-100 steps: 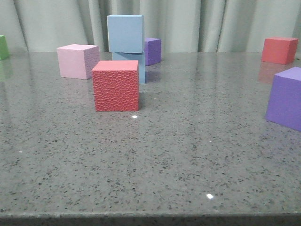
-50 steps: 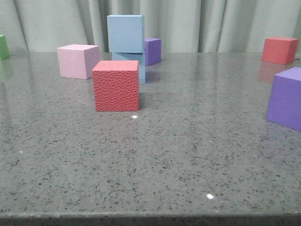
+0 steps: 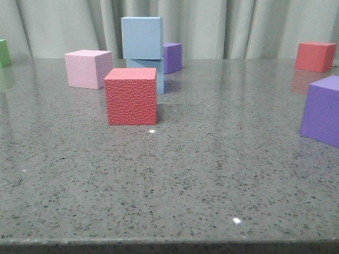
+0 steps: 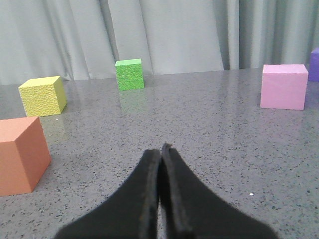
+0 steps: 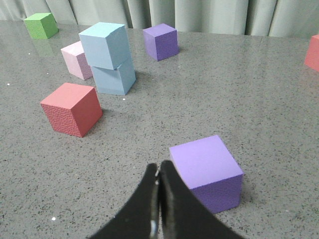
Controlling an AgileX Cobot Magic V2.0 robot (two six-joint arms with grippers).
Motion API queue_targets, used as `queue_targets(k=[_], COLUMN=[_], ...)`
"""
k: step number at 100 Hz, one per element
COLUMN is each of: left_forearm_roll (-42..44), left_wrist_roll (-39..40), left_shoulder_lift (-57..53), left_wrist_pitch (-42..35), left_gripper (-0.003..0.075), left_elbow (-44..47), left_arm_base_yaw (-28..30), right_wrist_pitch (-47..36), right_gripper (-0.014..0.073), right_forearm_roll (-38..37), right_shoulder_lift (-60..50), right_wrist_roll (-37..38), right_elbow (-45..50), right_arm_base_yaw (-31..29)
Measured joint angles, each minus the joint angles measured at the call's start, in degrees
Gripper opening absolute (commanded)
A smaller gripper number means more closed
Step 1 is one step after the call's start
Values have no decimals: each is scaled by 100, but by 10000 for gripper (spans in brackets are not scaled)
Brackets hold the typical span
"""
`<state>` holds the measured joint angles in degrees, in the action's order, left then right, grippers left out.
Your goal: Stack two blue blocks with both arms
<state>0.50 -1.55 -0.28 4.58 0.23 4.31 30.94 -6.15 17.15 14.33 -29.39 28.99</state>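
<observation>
Grey curtains hang behind a speckled grey table. The left gripper has its fingers pressed together on nothing; the right gripper is likewise closed and empty, just beside a purple cube. Left of centre, one blue block sits on the other, behind a red cube. Nothing has shifted over the last second: the stack stands alone, so the task looks done.

One block atop another, behind a textured cube, right of a smooth cube.
</observation>
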Motion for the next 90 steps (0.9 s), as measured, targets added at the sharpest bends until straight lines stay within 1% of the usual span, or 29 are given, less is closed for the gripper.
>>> queue_targets(k=[69,81,90], left_forearm_roll=[0,0,0], left_wrist_roll=[-6,-6,-6], left_shoulder_lift=[0,0,0], left_wrist_pitch=[0,0,0], left_gripper=[-19,-19,-19], left_elbow=[0,0,0], left_arm_base_yaw=[0,0,0], right_wrist_pitch=[0,-225,-775], right_gripper=[-112,-112,-112], right_forearm_roll=[-70,-105,-108], right_shoulder_lift=[0,0,0], right_wrist_roll=[0,0,0], right_elbow=[14,166,331], right_arm_base_yaw=[0,-22,-202])
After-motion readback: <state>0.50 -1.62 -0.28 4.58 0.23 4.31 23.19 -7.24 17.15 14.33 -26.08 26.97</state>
